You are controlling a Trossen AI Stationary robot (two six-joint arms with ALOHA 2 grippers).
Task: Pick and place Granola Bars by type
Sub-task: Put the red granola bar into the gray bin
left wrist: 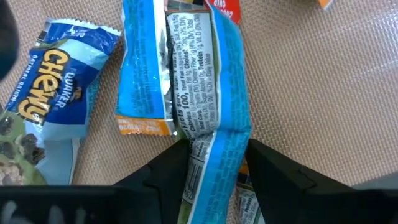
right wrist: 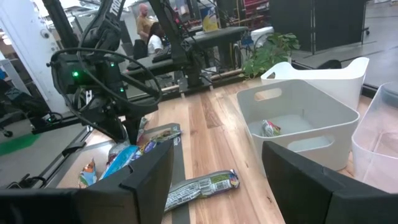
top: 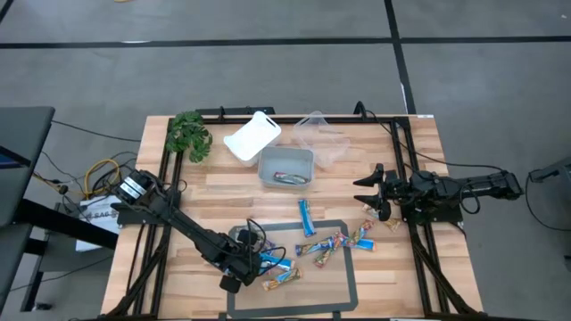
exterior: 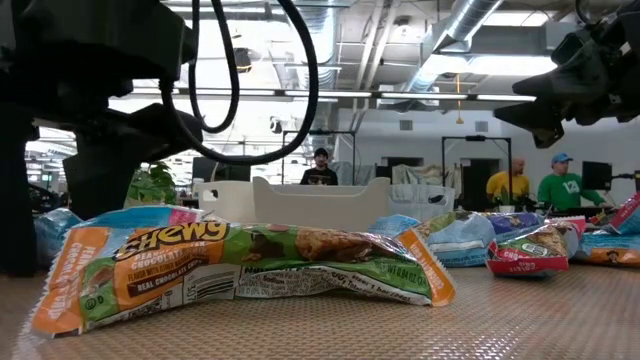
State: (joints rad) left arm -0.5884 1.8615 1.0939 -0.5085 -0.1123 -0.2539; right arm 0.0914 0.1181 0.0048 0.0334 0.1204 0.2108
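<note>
Blue shiny wrapped granola bar [left wrist: 208, 118] lies between the left gripper's [left wrist: 214, 168] parted fingers, on the mat; right gripper [top: 372, 193] open.

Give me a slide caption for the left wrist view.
Left pincer straddling a blue granola bar on the mat, other bars beside it.

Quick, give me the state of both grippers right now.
Left gripper: fingers astride a blue granola bar on the mat; whether it grips, cannot be told.
Right gripper: open, empty, waiting at the table's right side.
</note>
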